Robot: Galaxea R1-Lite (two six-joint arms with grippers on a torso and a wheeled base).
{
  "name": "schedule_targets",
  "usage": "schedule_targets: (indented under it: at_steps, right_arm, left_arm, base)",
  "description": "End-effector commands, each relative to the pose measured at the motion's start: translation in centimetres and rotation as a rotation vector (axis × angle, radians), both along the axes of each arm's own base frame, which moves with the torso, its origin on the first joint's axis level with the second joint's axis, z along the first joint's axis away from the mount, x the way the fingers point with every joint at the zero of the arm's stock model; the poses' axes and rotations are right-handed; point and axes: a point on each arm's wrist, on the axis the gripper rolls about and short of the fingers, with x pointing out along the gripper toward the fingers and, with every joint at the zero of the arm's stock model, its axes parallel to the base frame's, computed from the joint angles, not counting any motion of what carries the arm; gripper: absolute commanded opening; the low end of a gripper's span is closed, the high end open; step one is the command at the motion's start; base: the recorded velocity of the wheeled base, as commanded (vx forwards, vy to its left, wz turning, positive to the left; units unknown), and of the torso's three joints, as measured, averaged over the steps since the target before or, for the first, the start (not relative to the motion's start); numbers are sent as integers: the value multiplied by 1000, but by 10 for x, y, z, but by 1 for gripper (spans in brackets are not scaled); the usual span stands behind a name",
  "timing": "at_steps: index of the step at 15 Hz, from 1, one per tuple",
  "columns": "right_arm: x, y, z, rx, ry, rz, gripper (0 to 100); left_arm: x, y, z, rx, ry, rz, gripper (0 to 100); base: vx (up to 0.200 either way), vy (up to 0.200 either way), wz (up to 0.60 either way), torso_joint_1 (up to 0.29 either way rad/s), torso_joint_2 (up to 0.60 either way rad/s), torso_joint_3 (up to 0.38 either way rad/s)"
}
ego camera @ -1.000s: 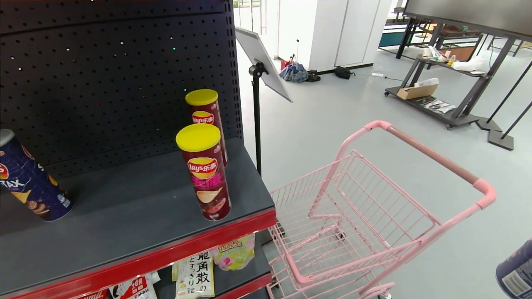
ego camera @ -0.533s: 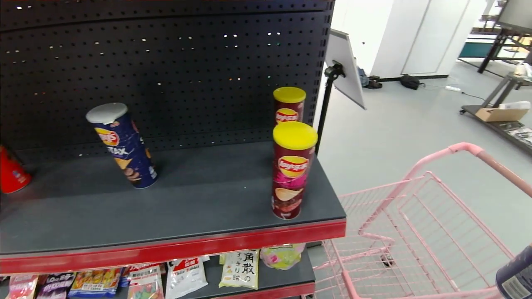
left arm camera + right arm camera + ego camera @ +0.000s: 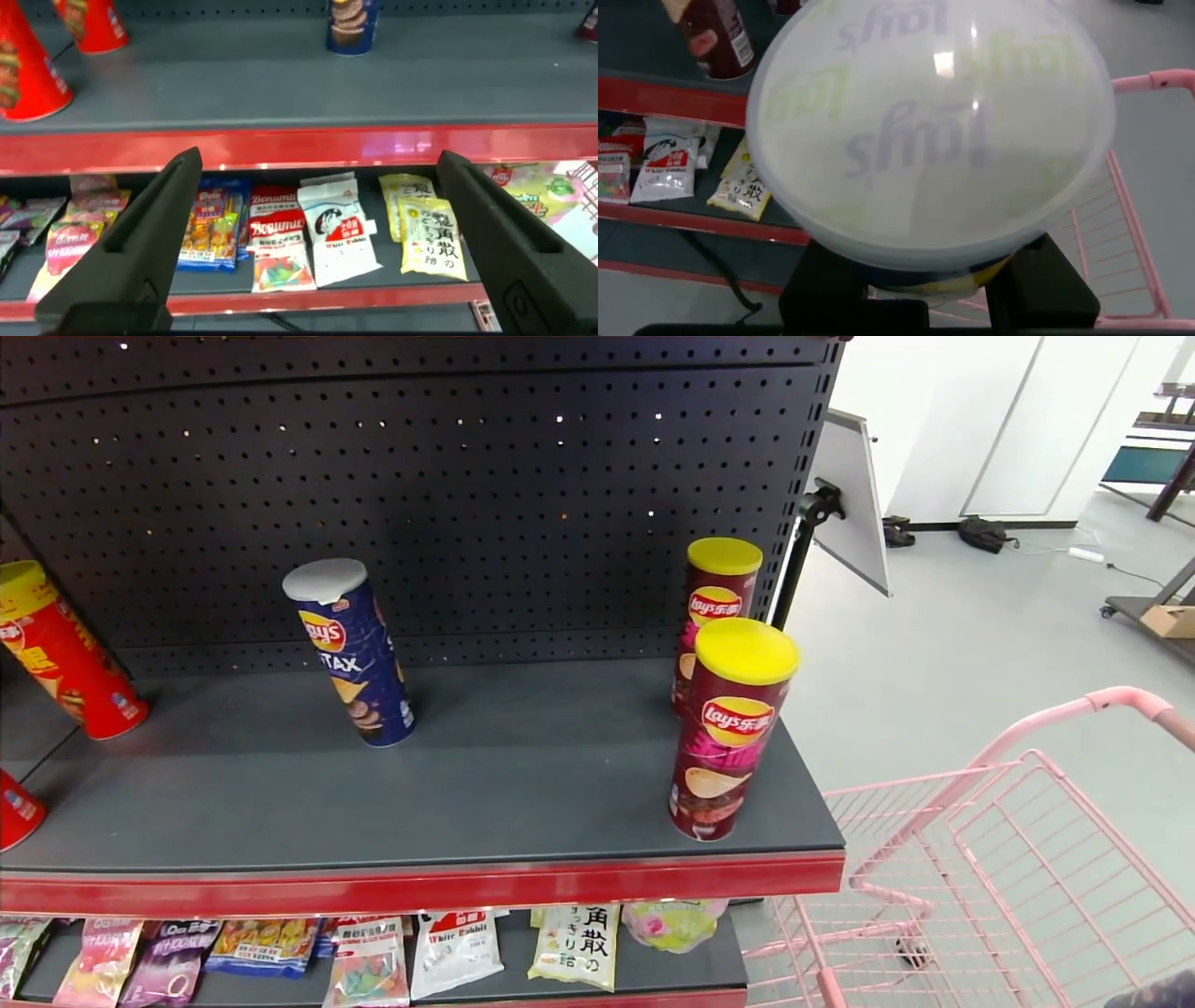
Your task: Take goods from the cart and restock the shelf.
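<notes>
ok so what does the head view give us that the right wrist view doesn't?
Head view adds: the pegboard back, the blue can standing mid-shelf, and the red cans at the shelf's left end.
Right wrist view adds: the clear lid of the held can, with the right gripper clamped on it.
Both: the front maroon can near the shelf's right end, the red shelf edge, the snack bags on the level below, and the pink cart.

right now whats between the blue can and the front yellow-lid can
Nothing; in the head view only bare shelf board lies between the blue can and the front yellow-lid can.
</notes>
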Motion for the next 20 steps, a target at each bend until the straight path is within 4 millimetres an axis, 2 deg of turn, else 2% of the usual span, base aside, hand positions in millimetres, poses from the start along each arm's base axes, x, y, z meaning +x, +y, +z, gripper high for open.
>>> schedule_targets:
  at_steps: [1,9,12,20]
  right_arm:
    - [-17,-2,-25,11,-74,20,0]
    - [-19,-2,-26,15,-90,24,0]
    - [-22,-3,-31,23,-102,99,0]
    - [-20,-2,-37,22,-88,104,0]
  left_arm:
    - [0,0,0,0,-2,1,100]
    - [0,0,0,0,0,1,100]
    - [0,0,0,0,-2,1,100]
    - [0,0,0,0,0,1,100]
  base:
    - [0,200,0,-7,-7,7]
    - [0,200,0,4,5,2]
    - [0,200,0,4,1,1]
    - [0,200,0,4,4,2]
